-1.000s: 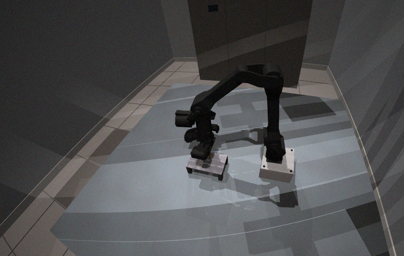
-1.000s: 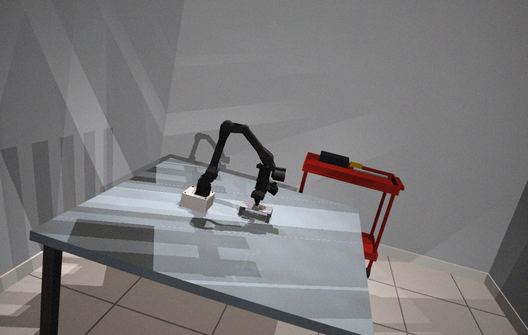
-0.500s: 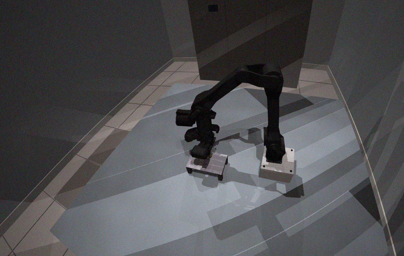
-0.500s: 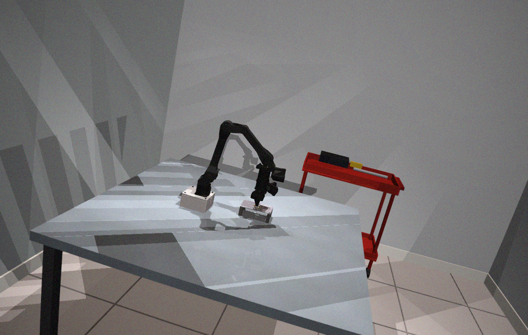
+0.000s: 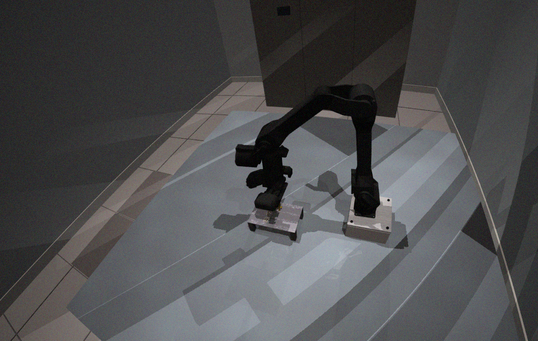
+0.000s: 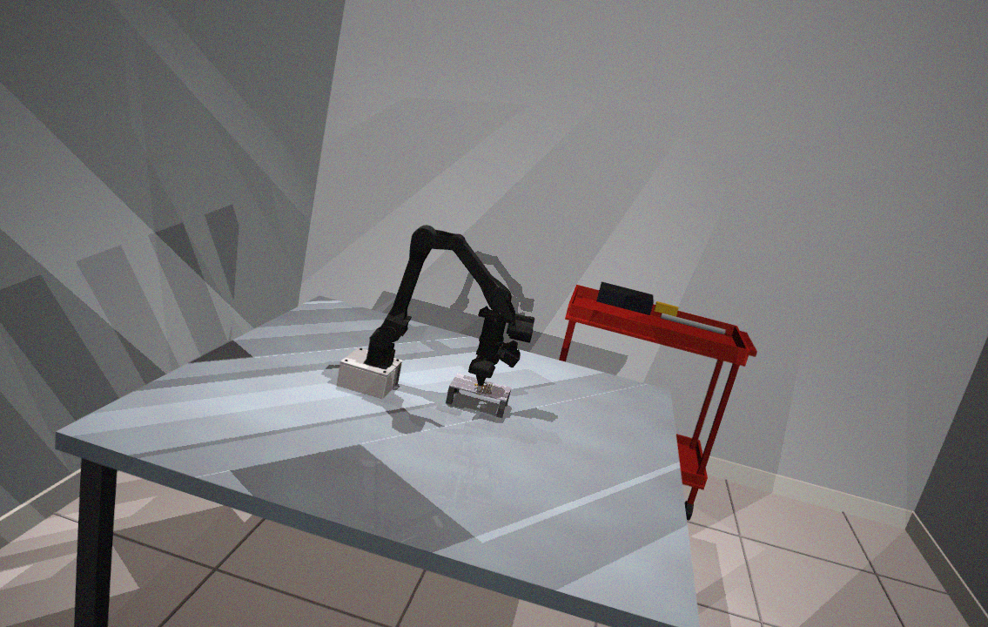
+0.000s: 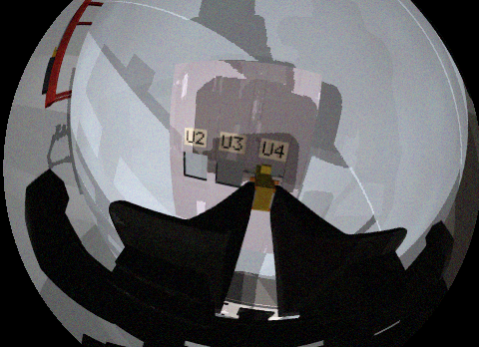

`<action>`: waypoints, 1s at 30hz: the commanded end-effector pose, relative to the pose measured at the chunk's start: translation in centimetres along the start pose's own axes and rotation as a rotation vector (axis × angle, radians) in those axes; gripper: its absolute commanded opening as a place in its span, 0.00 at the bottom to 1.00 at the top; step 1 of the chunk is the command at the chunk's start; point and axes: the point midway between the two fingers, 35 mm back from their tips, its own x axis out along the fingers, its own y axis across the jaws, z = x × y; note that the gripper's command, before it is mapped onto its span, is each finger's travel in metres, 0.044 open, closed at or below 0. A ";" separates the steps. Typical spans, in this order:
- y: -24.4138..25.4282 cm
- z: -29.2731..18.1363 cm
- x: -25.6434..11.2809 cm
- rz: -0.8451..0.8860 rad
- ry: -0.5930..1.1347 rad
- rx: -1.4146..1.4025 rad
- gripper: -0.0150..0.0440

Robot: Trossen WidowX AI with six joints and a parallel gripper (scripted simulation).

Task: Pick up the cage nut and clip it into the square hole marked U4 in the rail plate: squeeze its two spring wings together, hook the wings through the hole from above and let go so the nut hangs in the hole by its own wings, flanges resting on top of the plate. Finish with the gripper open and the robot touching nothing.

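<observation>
The gripper [image 5: 275,207] [image 6: 480,381] [image 7: 262,190] pinches the brass-coloured cage nut [image 7: 262,199] between its fingertips, at the U4 hole, just beside the U4 label [image 7: 273,150]; whether its wings are through cannot be told. Around it spreads the rail plate [image 5: 289,216] [image 6: 466,381] [image 7: 185,113], raised on short feet, with the U3 hole [image 7: 230,173] and U2 hole [image 7: 195,167] alongside. The plate stands on the grey-blue table [image 5: 168,254] [image 6: 560,475] [image 7: 414,88], apart from the arm's pale base box [image 5: 368,235] [image 6: 365,380].

Three tags read on the rail plate [image 5: 289,218] [image 6: 466,381] [image 7: 239,108] below my pincer: U2 [image 7: 196,138], U3 [image 7: 232,143], U4 [image 7: 273,150], dark characters on pale labels.
</observation>
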 end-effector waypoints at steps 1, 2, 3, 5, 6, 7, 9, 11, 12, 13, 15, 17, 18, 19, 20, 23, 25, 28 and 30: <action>0.0 0.0 0.0 0.019 -0.001 -0.005 0.31; 0.0 0.0 0.0 0.020 -0.001 -0.005 0.31; 0.0 0.0 0.1 0.021 -0.001 -0.005 0.31; 0.0 0.0 0.1 0.022 -0.001 -0.005 0.31; 0.0 0.0 0.1 0.024 -0.001 -0.005 0.31; 0.0 0.0 0.1 0.026 -0.001 -0.005 0.31; -0.1 0.0 0.1 0.030 -0.001 -0.005 0.31; -0.1 0.0 0.1 0.035 -0.001 -0.005 0.31; -0.1 0.0 0.1 0.035 -0.001 -0.005 0.31; -0.1 0.0 0.1 0.036 -0.001 -0.005 0.31; -0.1 0.0 0.1 0.038 -0.001 -0.005 0.31; -0.1 0.0 0.1 0.042 -0.001 -0.005 0.31; -0.2 0.0 0.1 0.045 -0.001 -0.005 0.31; -0.2 0.0 0.1 0.048 -0.001 -0.005 0.31; -0.2 0.0 0.1 0.051 -0.001 -0.005 0.31; -0.2 0.0 0.1 0.054 -0.001 -0.005 0.31; -0.2 0.0 0.1 0.057 -0.001 -0.005 0.31; -0.3 0.0 0.1 0.064 -0.001 -0.005 0.31; -0.3 0.0 0.1 0.069 -0.001 -0.005 0.31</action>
